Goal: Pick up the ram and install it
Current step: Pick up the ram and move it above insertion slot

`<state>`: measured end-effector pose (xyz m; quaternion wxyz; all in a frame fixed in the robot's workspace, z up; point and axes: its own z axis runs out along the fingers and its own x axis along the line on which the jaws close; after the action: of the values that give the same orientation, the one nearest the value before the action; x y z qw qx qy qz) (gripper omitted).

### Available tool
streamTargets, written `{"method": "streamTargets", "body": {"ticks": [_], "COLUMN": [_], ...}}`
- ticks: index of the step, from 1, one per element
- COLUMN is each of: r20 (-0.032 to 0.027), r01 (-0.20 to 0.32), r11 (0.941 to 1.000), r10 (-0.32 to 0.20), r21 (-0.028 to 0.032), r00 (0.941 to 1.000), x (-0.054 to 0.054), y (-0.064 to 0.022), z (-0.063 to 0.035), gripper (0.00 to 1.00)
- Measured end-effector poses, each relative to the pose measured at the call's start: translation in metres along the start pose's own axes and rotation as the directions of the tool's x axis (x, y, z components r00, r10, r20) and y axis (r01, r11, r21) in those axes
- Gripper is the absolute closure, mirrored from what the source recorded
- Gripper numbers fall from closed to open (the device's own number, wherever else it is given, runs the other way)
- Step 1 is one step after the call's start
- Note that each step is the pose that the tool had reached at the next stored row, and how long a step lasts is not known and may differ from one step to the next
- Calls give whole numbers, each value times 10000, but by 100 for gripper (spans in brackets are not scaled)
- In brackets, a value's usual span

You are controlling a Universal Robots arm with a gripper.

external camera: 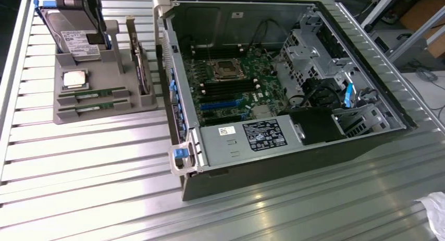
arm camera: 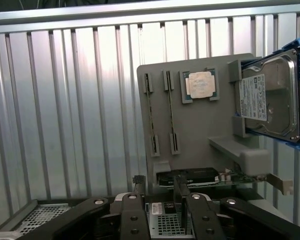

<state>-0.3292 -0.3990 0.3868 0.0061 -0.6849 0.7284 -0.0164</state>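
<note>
The fingers [arm camera: 179, 197] stand spread and empty, so the pick-up has not yet begun. Just beyond them, two ram sticks [arm camera: 171, 112] sit edge-up, side by side in the grey holder [arm camera: 200, 135]. Gripping one calls for straddling its thin edge squarely.

Ribbed metal table [external camera: 90, 168]: grey holder [external camera: 104, 116], computer case [external camera: 230, 186]

green ram [external camera: 89, 95], grey holder [external camera: 104, 71], seemingly silver processor [external camera: 75, 79]
</note>
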Motion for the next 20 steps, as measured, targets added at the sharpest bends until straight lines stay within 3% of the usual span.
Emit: {"method": "streamTargets", "body": {"ticks": [8,13,20], "r20": [0,1,0], "r01": [-1,0,-1], "r11": [10000,10000,10000], "r10": [1,0,1], "r21": [0,1,0], "r00": [10000,10000,10000], "x": [-1,-1,-2], "y": [2,8,10], "z": [65,245,292], "gripper": [64,64,64]}}
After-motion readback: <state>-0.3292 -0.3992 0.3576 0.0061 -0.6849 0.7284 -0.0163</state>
